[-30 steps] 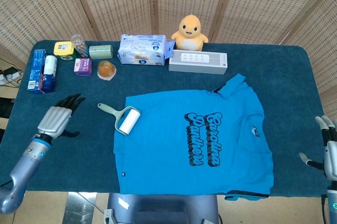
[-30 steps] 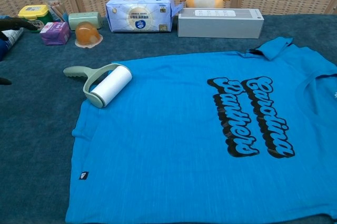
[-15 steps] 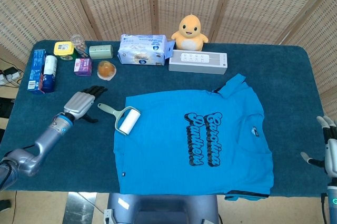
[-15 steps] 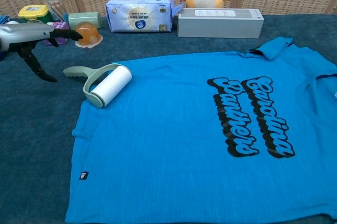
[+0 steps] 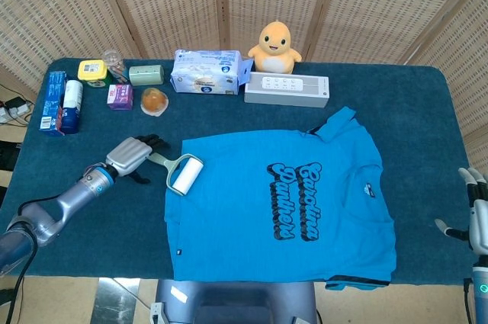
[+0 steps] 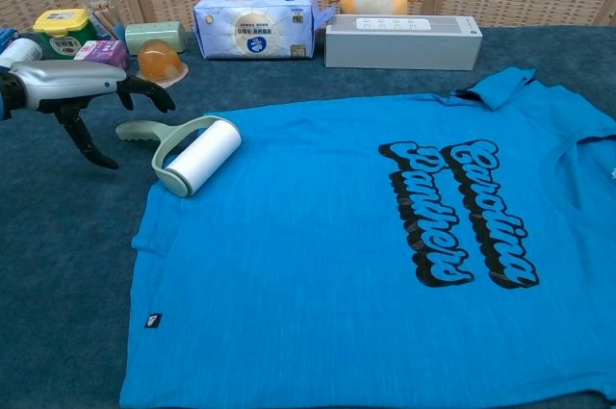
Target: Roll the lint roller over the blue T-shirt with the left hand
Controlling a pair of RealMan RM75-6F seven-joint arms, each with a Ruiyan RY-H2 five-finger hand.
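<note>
The blue T-shirt [image 5: 290,198] [image 6: 385,245] lies flat on the dark blue table, printed side up. A lint roller [image 5: 180,170] [image 6: 188,156] with a pale green handle and white roll rests at the shirt's upper left corner, handle pointing away to the left. My left hand [image 5: 132,154] [image 6: 82,91] hovers over the handle's end with fingers spread and holds nothing. Only part of my right hand [image 5: 476,213] shows, at the table's right edge; its fingers are apart and empty.
Along the back stand a tissue pack [image 5: 207,72], a white speaker box [image 5: 287,90], a yellow plush duck [image 5: 275,46], an orange jelly cup [image 5: 154,101], a purple box [image 5: 120,96], a green case [image 5: 146,74] and a blue box [image 5: 53,101].
My left hand has moved right and forward from the table's left side, arriving above the lint roller's handle. The roller, shirt and right hand have stayed put.
</note>
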